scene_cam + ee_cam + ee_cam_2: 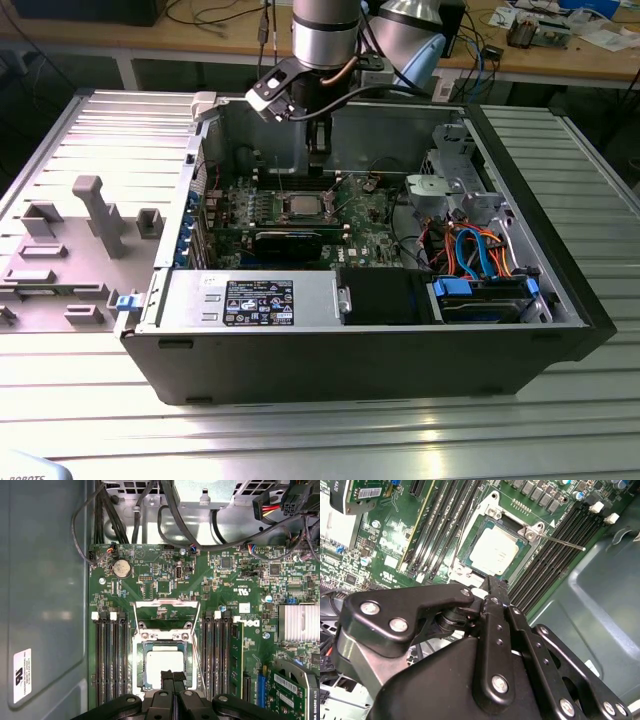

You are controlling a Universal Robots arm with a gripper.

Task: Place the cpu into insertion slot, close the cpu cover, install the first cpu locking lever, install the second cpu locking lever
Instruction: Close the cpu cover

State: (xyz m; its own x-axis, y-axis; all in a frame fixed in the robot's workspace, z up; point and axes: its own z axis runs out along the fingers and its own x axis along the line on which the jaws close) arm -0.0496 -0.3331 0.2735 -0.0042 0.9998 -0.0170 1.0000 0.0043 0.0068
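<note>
The cpu (164,661) lies flat in the insertion slot (142,655) on the green motherboard (160,575), its dull silver top showing. The cpu cover (167,603) is swung open and stands up at the slot's far side. A thin locking lever (566,543) sticks out unlatched from one socket corner, and another wire lever (131,630) runs along the other side. My gripper (173,676) hovers just above the cpu's near edge, shut with nothing in it. In the exterior view the gripper (318,150) hangs inside the open case above the cpu (300,205).
Black memory slots (111,655) flank the socket on both sides. Cables (165,525) hang over the board's far end by the case wall (45,605). A drive cage with orange and blue cables (480,255) sits at the exterior view's right. Grey fixtures (95,215) stand outside the case.
</note>
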